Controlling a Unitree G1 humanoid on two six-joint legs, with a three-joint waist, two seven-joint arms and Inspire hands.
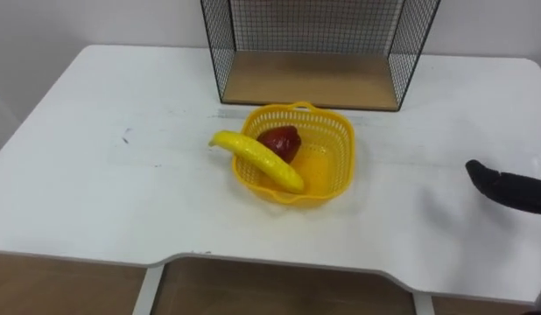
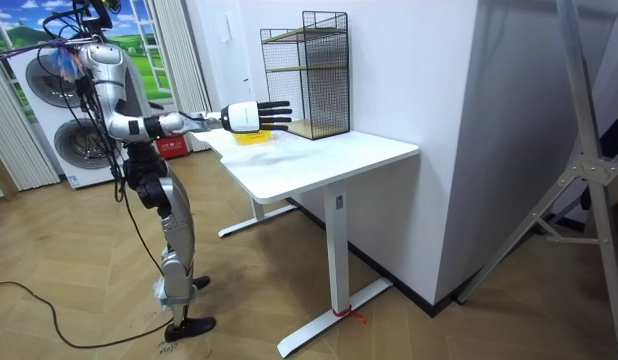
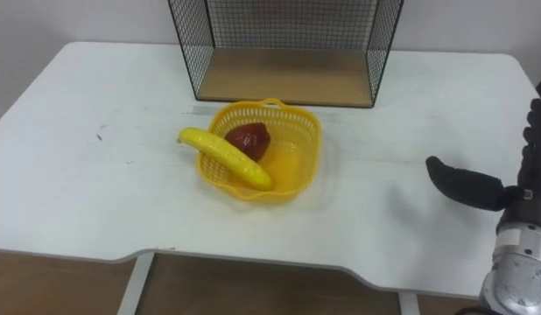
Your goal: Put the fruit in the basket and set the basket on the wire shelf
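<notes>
Progress check: I'd call the fruit half of this pretty much done. The banana (image 1: 257, 159) lies slantwise in the yellow basket (image 1: 345, 149), one end down inside and the other poking out over the basket's left rim. The red fruit (image 1: 279, 140) sits in the basket tucked behind it (can't say for sure what kind it is, apple-ish maybe). I don't see any loose fruit on the table (image 1: 95, 184).

What's left is the whole second half. The basket stands on the table near the middle of the back edge, just in front of the wire shelf (image 1: 310, 80) and not on it. The shelf's wooden bottom board is bare and its open side faces the basket, so it's a short lift and slide in, I'd guess.

The right hand (image 3: 472, 187) hovers over the table near the right edge, well apart from the basket and holding nothing. In the room view its fingers (image 2: 274, 112) are stretched out straight and loose, not wrapped round anything.

So it's roughly halfway. The next step needs a grip on the basket's rim or its little handle. I'd watch that overhanging banana, since it could tip out or snag the wire on the way in.
</notes>
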